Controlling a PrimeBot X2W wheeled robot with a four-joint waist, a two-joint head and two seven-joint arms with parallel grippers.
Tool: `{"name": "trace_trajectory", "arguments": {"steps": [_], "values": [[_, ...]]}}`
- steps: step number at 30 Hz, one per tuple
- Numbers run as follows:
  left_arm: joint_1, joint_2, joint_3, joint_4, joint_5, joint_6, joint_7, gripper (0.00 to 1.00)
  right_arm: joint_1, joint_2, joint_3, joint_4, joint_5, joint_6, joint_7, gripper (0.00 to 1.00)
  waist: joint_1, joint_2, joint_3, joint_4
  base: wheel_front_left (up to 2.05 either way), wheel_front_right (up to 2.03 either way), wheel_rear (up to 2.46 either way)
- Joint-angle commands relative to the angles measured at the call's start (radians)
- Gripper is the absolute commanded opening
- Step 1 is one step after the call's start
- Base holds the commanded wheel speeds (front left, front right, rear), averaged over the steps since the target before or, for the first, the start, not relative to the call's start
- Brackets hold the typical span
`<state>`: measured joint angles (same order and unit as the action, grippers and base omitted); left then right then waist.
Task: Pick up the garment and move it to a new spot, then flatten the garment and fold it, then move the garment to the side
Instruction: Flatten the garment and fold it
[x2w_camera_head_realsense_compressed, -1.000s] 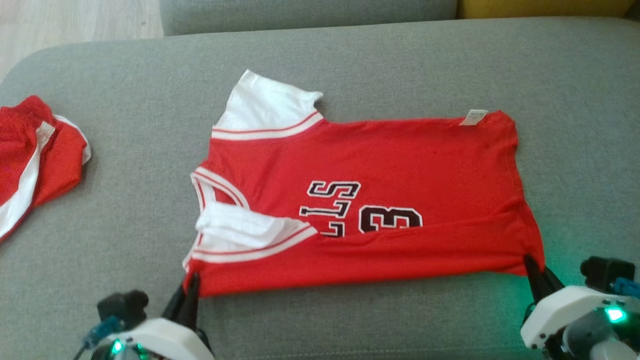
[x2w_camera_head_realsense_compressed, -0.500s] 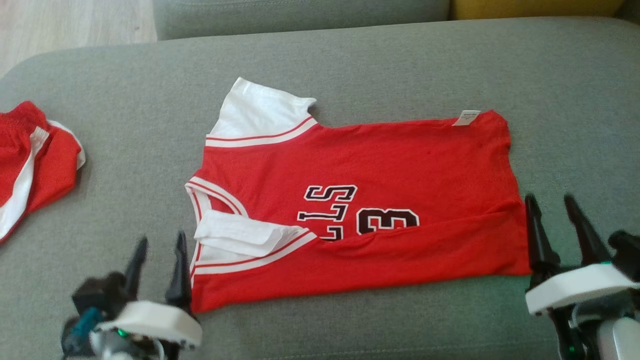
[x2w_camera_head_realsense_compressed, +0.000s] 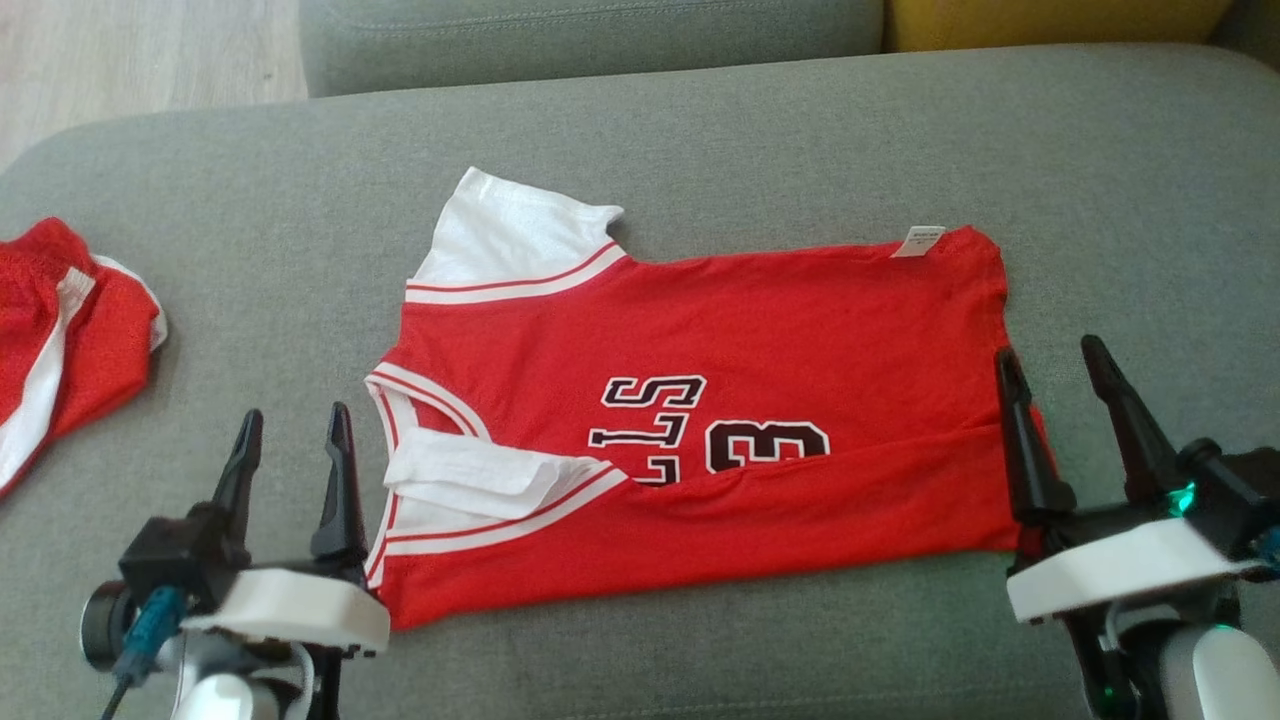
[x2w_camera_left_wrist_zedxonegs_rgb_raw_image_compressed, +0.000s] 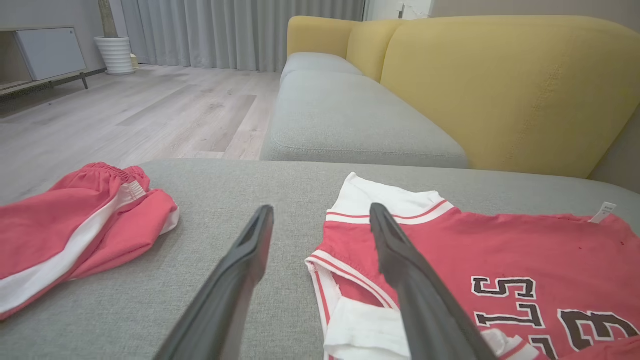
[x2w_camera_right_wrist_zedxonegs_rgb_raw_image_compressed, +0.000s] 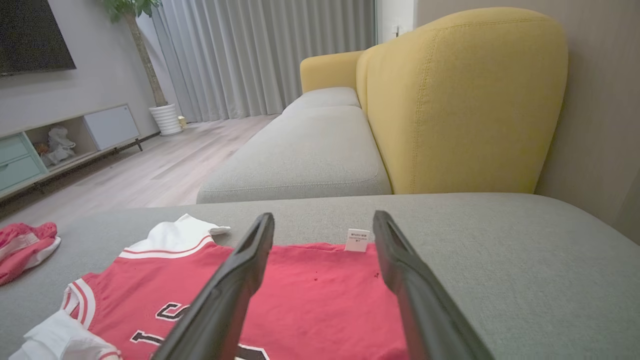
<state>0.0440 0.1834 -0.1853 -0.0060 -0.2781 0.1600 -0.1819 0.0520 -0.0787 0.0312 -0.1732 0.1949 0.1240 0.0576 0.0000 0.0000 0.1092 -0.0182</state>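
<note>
Grey sofa cushion (x2w_camera_head_realsense_compressed: 800, 130) carries the red-and-white jersey (x2w_camera_head_realsense_compressed: 750, 320); left tool (x2w_camera_head_realsense_compressed: 294, 412) and right tool (x2w_camera_head_realsense_compressed: 1047, 350) spread, we should pinch matching corners evenly.

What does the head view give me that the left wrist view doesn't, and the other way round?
Head view, not left wrist: the right gripper, fingers apart by the hem of the red jersey, and that jersey's whole outline. Left wrist, not head: curtains and a white planter across the room. Both: the jersey, the red shorts, the grey cushion, and the left gripper with fingers apart.
</note>
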Motion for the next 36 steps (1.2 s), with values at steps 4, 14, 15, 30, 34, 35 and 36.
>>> {"name": "trace_trajectory", "arguments": {"steps": [4, 14, 15, 30, 34, 35, 36], "values": [[-0.009, 0.006, 0.024, -0.046, 0.01, 0.014, 0.004, 1.0, -0.017, -0.005, 0.024, -0.045, -0.01, 0.007, 0.006, 1.0, 0.0, 0.0, 0.006, 0.004, 0.0, 0.0, 0.0], [-0.145, 0.007, -0.003, 0.007, -0.014, -0.043, 0.006, 1.0, -0.036, 0.003, 0.007, -0.057, -0.011, 0.007, 0.016, 1.0, 0.0, 0.0, 0.081, 0.019, 0.0, 0.0, 0.0], [-0.185, 0.005, -0.01, 0.026, -0.018, -0.056, 0.016, 1.0, -0.043, 0.004, 0.006, -0.058, -0.012, 0.007, 0.018, 1.0, 0.0, 0.0, 0.099, 0.019, 0.0, 0.0, 0.0], [-0.866, -0.055, -0.053, 0.647, -0.068, -0.203, 0.072, 1.0, -0.197, -0.007, 0.056, -0.047, -0.021, 0.007, 0.002, 1.0, 0.0, 0.0, 0.366, -0.073, 0.0, 0.0, 0.0], [-0.981, -0.037, -0.045, 0.834, -0.07, -0.214, 0.059, 1.0, -0.217, -0.008, 0.077, -0.022, -0.01, 0.007, -0.006, 1.0, 0.0, 0.0, 0.396, -0.105, 0.0, 0.0, 0.0], [-1.005, -0.03, -0.047, 0.879, -0.065, -0.211, 0.062, 1.0, -0.222, -0.01, 0.08, -0.017, -0.008, 0.007, -0.008, 1.0, 0.0, 0.0, 0.402, -0.111, 0.0, 0.0, 0.0], [-1.026, -0.024, -0.05, 0.923, -0.06, -0.206, 0.069, 1.0, -0.226, -0.012, 0.084, -0.013, -0.005, 0.007, -0.011, 1.0, 0.0, 0.0, 0.407, -0.117, 0.0, 0.0, 0.0]]}}
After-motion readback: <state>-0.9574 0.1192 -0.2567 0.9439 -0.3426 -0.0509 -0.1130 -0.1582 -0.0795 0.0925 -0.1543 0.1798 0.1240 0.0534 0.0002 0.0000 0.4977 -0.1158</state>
